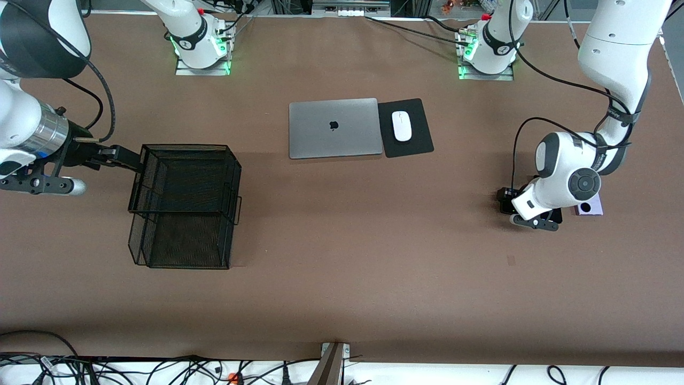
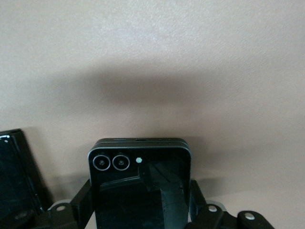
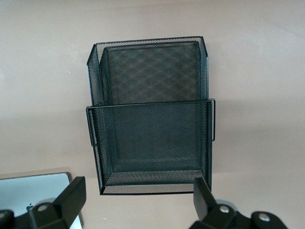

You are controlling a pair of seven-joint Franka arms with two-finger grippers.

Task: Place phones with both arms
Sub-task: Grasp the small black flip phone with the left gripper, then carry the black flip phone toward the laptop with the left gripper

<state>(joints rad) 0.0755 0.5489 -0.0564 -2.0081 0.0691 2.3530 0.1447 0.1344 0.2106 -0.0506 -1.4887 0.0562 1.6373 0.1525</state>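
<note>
Step in hand, by judgement: lifting the first phone for the carry to the basket. Low at about three o'clock of the table, as seen from the front camera, the left gripper (image 1: pixel 534 218), closed on the squarish black folded phone (image 2: pixel 140 191), with one finger (image 2: pixel 81 207) against each side and the phone lying flat on the table (image 1: pixel 374 240). To do it well: lift straight up first, slowly and without tilt, because of only thin edges under the pads and probably a smooth case; check for no slipping before any sideways travel. Just beside the held phone, near but apart from it, the longer black slab (image 2: pixel 14 179); so no swinging toward it while low. At three o'clock from the gripper and close to it, the lilac phone (image 1: pixel 589 206), partly hidden under the arm's wrist. After that, probably a long carry toward nine o'clock, to the black mesh basket (image 1: pixel 184 206); better to rise high enough to pass over its rim. At the basket's ten o'clock corner, the right gripper (image 1: pixel 120 156), fingers wide apart and holding nothing, waiting; touching the rim or not, cannot tell. Possible obstacle there: this waiting arm so near the drop place. Toward twelve o'clock from the table's middle, the closed silver laptop (image 1: pixel 334 128) and the white mouse (image 1: pixel 402 126) on its black pad (image 1: pixel 419 140), well apart from the straight path.
</note>
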